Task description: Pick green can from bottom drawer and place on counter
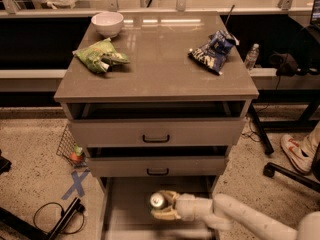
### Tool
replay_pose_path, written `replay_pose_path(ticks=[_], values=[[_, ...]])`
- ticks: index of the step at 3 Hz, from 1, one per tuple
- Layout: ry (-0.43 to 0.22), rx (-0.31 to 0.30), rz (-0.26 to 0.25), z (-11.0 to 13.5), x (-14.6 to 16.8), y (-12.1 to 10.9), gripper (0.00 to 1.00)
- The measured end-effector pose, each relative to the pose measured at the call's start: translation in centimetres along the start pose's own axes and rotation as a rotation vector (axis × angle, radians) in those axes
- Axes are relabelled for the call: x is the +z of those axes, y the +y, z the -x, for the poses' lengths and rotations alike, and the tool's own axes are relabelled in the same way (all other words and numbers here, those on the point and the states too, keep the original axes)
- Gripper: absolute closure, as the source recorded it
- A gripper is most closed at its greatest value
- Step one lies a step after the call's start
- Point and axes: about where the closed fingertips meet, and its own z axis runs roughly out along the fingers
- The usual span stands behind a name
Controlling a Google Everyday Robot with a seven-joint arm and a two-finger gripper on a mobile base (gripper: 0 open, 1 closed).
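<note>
The bottom drawer (125,209) is pulled open at the foot of the cabinet, its pale floor showing. The green can (158,200) shows only its silver top with a pull tab; its side is hidden by my gripper. My gripper (163,206) reaches in from the lower right on a white arm, and its fingers (169,196) are closed around the can over the drawer floor. The glossy grey-brown counter (160,64) tops the cabinet above.
On the counter lie a green snack bag (100,55), a blue chip bag (214,51) and a white bowl (108,23). Two drawers with black handles (156,138) sit above the open one. A wire basket (70,148), cables and a chair base (290,171) stand on the floor.
</note>
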Motion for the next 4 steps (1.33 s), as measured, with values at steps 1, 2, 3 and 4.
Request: replay_pose_path(ticks=[1, 2, 3, 4], values=[[-0.064, 0.027, -0.004, 7.4, -2.1, 1.2, 1.00], [-0.101, 0.054, -0.032, 14.2, -4.3, 1.0, 1.00], [-0.120, 0.072, -0.068, 19.9, -6.0, -0.4, 1.00], [-0.107, 0.080, -0.083, 23.4, -6.7, -1.3, 1.00]])
